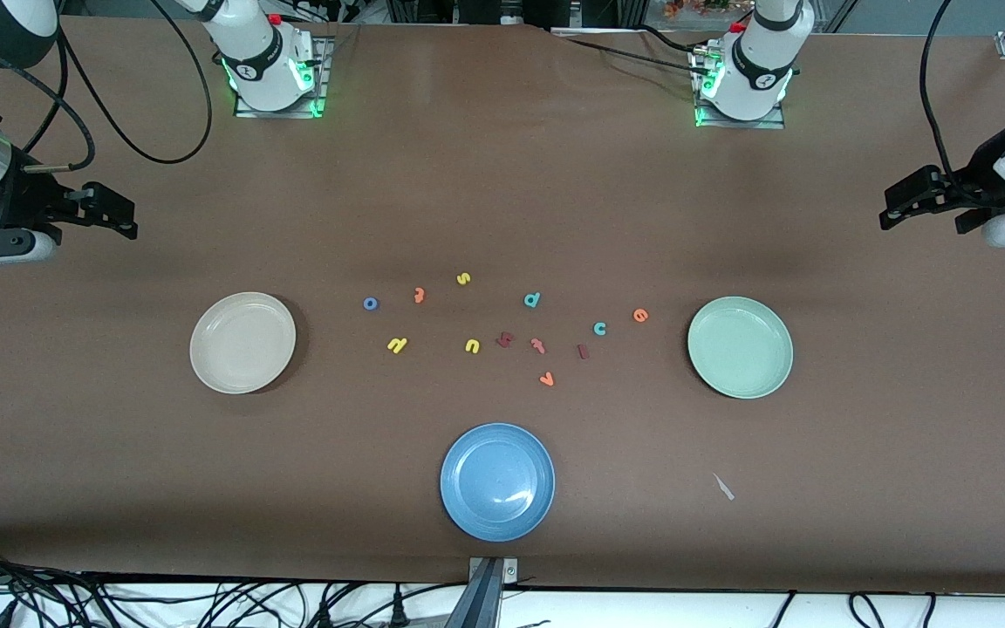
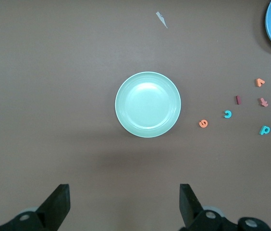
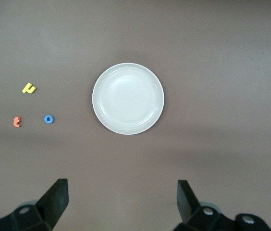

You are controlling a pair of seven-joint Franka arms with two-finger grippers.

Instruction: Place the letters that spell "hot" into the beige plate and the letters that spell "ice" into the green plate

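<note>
Three plates, beige plate (image 1: 242,342), green plate (image 1: 740,346) and blue plate (image 1: 497,481), hold nothing; both grippers' fingers are spread.

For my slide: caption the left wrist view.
Open left claw above the empty green plate, foam letters scattered beside it.

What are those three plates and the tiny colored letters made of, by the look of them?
The beige plate, green plate and blue plate look like smooth molded plastic, perhaps melamine: even color, with a soft sheen and a bright glint on the blue one. The letters, such as the blue "o" and teal "c", look like matte foam: thick, flat-colored, with no shine.
</note>
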